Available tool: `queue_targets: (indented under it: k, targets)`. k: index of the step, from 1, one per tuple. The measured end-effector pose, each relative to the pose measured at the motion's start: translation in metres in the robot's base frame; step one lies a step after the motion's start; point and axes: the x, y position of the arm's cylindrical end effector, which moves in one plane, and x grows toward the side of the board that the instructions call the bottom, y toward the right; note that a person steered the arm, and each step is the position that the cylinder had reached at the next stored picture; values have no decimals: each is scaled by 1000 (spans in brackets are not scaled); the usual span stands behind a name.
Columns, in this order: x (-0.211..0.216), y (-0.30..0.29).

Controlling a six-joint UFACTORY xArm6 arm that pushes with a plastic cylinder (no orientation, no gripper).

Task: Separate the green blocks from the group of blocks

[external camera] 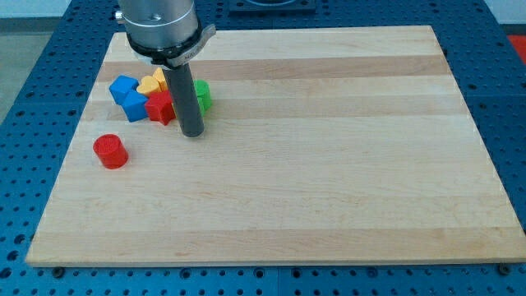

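A cluster of blocks lies at the view's upper left of the wooden board (312, 164). A green block (202, 95) shows on the cluster's right side, partly hidden behind my rod. Left of it are a red star-like block (159, 107), a yellow heart-shaped block (149, 84), a second yellow block (159, 76) and two blue blocks (123, 86) (134, 105). A red cylinder (110, 152) stands alone below and left of the cluster. My tip (191, 132) rests on the board just below the green block and right of the red star-like block.
The board lies on a blue perforated table (33, 123). The arm's silver housing (160, 25) hangs over the board's top left edge, above the cluster.
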Motion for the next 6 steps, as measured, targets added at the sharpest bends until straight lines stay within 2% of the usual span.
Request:
queue_targets:
  k: [3,4,6]
  targets:
    - [19,-7]
    - [19,-48]
    - [2,-50]
